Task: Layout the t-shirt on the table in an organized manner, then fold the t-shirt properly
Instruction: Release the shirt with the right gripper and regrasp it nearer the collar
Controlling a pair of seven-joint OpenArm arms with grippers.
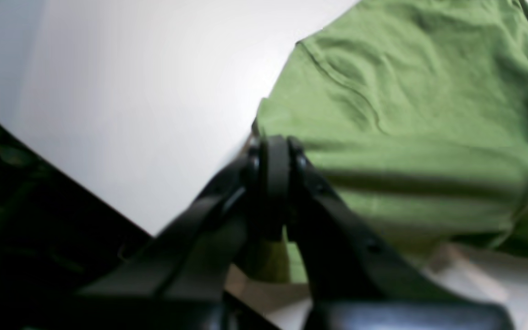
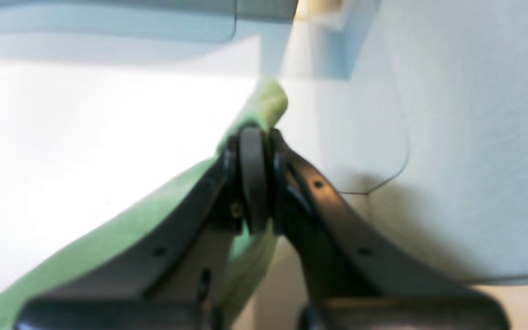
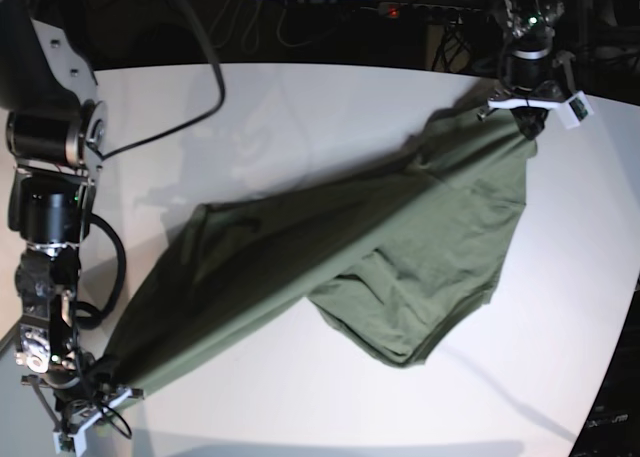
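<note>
1. Stretching across the white desk [image 3: 300, 107], the green t-shirt [image 3: 400, 237] runs as a long slanted band from the near left corner of the base view to the far right corner.
2. My left fingers [image 1: 273, 151] are clenched on an edge of the shirt; in the left wrist view the cloth [image 1: 406, 114] spreads wrinkled beyond them, with a seam curving across it.
3. In the base view that same hand [image 3: 528, 119] sits at the far right end of the shirt, near the desk's back edge.
4. My right fingers [image 2: 254, 151] are also pinched shut on the shirt, and a small fold of pale green cloth [image 2: 268, 103] pokes out past the tips.
5. In the base view my right hand [image 3: 100, 392] is at the near left corner, holding the other end where the cloth narrows to a point.
6. The middle of the shirt sags toward the desk, a rumpled lobe hanging toward the front below the taut band.
7. Both wrist views are blurred, so I cannot tell which part of the shirt each hand has.
</note>
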